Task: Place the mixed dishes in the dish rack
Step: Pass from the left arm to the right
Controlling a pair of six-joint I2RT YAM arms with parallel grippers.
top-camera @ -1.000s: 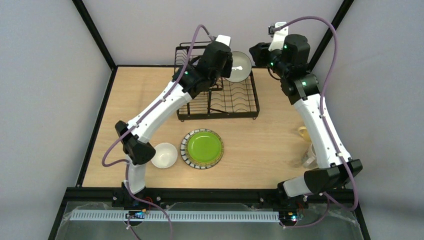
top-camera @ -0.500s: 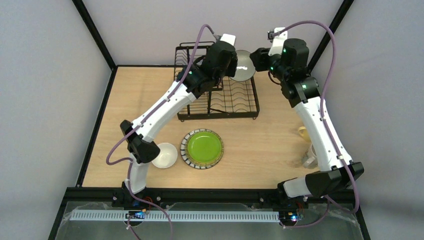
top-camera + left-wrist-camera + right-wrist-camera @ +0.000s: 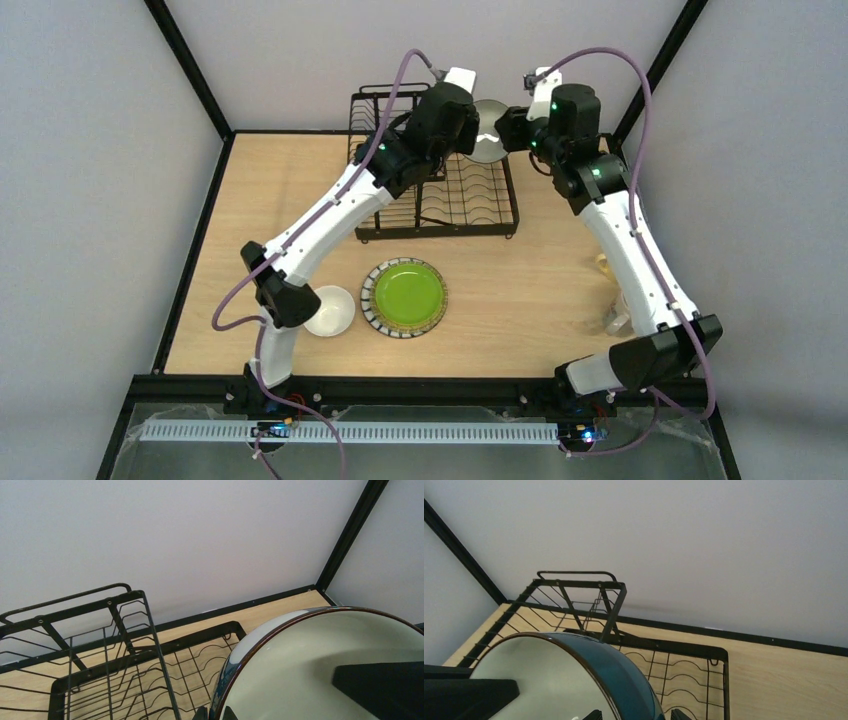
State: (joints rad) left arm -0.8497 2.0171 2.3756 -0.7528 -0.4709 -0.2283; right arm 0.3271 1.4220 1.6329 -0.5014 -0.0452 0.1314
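Grey walls point(image 3: 90, 150) close in a pale wooden table point(image 3: 270, 200), and both arms reach toward its 12 o'clock edge. The left gripper point(image 3: 216, 713) has its two tips drawn close on either side of the rim of the blue bowl point(image 3: 320, 670), pinching it. The right gripper point(image 3: 634, 715) straddles the same bowl's wall from the opposite side with its tips set wider. I cannot tell whether it presses or only brackets the wall. Each wrist view shows the other arm's dark finger lying inside the bowl. The bowl hangs tilted on edge above the 1 o'clock corner of the rack point(image 3: 480, 200), touching no wire that I can see.

This looks like a handover, or a two-handed steadying, just ahead of placing the bowl. I judge the next move calls for one gripper to let go cleanly. The bowl then needs lowering on edge between the tray wires, clear of the raised tier at the rack's 11 o'clock.

The bowl is glossy and glazed, teal outside and cream inside with a thin brown rim, and it looks slippery. The rack is thin, stiff black wire with a wavy, slotted tray. At its 6 o'clock lies the plate point(image 3: 404, 296), flat and green with a striped rim, and a white bowl point(image 3: 330, 310) sits just beside it at 9 o'clock. Well apart at the plate's 3 o'clock, a yellow mug point(image 3: 606, 264) and a clear glass point(image 3: 617, 318) sit partly hidden by the right arm.
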